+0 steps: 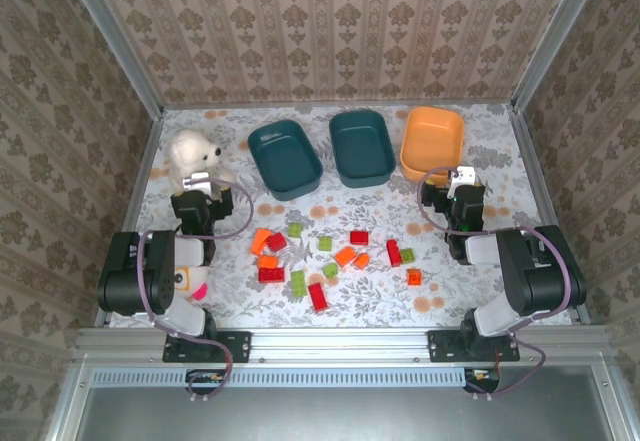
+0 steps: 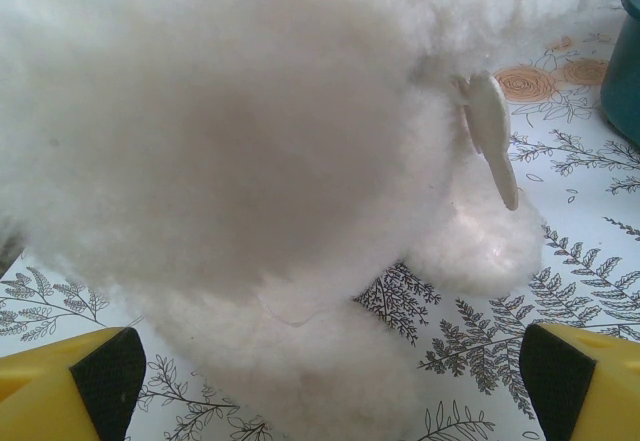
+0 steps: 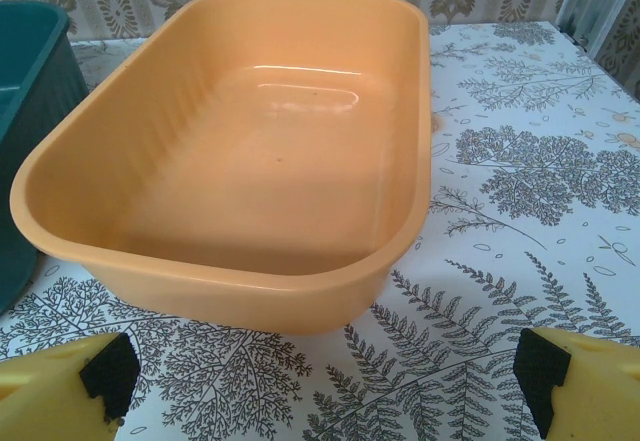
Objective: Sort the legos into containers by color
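Three empty bins sit behind the scattered legos, ready for sorting; your left gripper and right gripper gape, holding nothing.

Top view looks down, wrist views sit low, near plush, orange bin

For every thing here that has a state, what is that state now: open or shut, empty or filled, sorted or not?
left gripper: open, holding nothing, white plush bear close ahead.
right gripper: open, holding nothing.
orange bin: upright, empty.
left teal bin: upright, empty.
middle teal bin: upright, empty.
legos: loose on the table, none in a bin.
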